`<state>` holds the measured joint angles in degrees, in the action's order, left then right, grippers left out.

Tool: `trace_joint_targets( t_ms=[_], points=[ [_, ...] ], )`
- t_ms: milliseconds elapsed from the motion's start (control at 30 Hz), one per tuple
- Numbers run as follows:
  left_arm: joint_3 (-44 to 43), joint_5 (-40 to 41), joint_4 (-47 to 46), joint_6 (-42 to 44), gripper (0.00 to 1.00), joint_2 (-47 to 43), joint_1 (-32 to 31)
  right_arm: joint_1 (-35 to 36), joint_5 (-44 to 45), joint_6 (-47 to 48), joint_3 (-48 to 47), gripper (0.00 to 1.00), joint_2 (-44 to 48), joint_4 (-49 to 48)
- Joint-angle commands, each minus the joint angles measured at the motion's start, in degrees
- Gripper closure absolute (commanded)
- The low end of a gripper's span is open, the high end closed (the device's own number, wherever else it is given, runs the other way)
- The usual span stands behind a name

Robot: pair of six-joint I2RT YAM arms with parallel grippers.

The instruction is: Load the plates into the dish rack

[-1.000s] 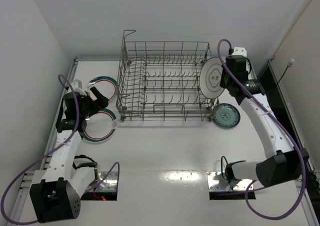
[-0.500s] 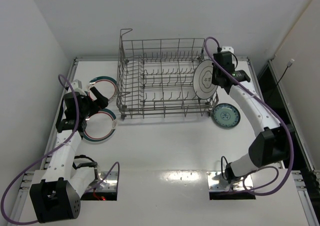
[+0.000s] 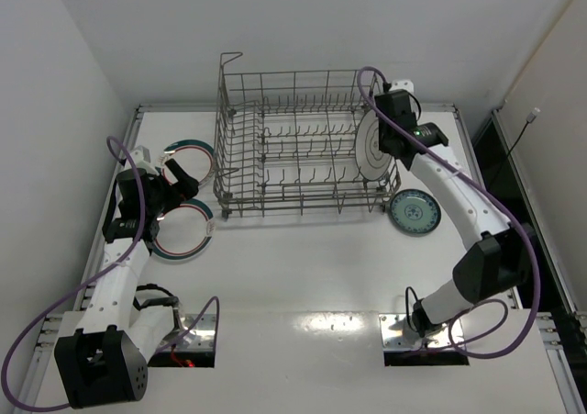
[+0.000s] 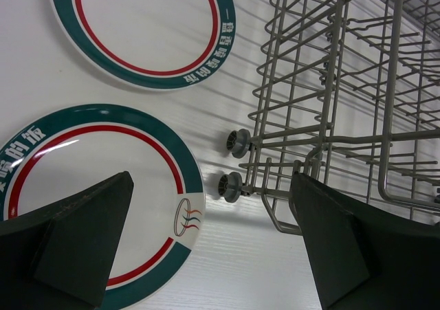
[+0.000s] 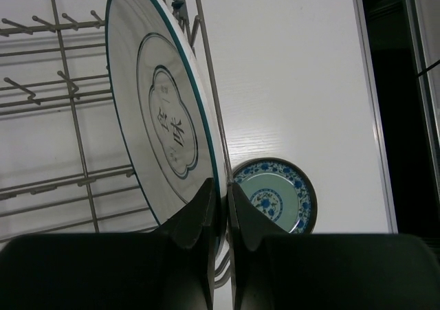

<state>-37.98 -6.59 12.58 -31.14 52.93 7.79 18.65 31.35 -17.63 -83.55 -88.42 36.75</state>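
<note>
The grey wire dish rack (image 3: 303, 210) stands at the back middle of the table. My right gripper (image 3: 393, 140) is shut on the rim of a white plate (image 3: 370, 148), held upright on edge at the rack's right end. In the right wrist view the fingers pinch that plate (image 5: 158, 117) at the gripper (image 5: 221, 186), beside the rack's wires (image 5: 75, 124). A small blue-green plate (image 3: 413, 212) lies flat right of the rack. Two teal-and-red ringed plates (image 3: 190, 146) (image 3: 179, 240) lie left of it. My left gripper (image 3: 179, 180) hovers open above them, holding nothing.
The rack's small wheels (image 4: 237, 144) rest on the table by its near left corner. A dark gap (image 3: 486, 148) runs along the table's right edge. White walls close in at the back and left. The small plate (image 5: 282, 196) sits just outside the rack's right wall.
My right arm has moved a little left with the white plate, which is still at the rack's right end. The rack shifted slightly left. The left arm has not moved.
</note>
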Motion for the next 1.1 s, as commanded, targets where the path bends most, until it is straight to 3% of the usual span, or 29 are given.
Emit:
trace_joint_targets(
  t_ms=[0,400,733,800,933,1067],
  points=[
    [-1.57,0.35,-1.33,-0.33,0.00,-1.07,-0.41,1.21,3.80,0.58,-4.51,1.00,-2.10,-2.13],
    [-2.10,0.88,-1.33,-0.33,0.00,-1.07,-0.41,2.88,6.00,1.10,-5.66,1.00,-9.13,-1.07],
    [-2.10,0.88,-1.33,-0.33,0.00,-1.07,-0.41,2.88,4.69,0.93,-2.06,1.00,-7.46,-2.91],
    [-2.10,0.88,-1.33,-0.33,0.00,-1.07,-0.41,2.88,3.02,0.93,-3.29,0.98,-9.14,-2.39],
    [-2.10,0.88,-1.33,-0.33,0.00,-1.07,-0.41,2.88,0.29,0.93,-6.09,0.81,-12.47,-0.11],
    [-2.10,0.88,-1.33,-0.33,0.00,-1.07,-0.41,2.35,-0.33,0.93,-8.56,0.72,-13.09,1.30]
  ],
)
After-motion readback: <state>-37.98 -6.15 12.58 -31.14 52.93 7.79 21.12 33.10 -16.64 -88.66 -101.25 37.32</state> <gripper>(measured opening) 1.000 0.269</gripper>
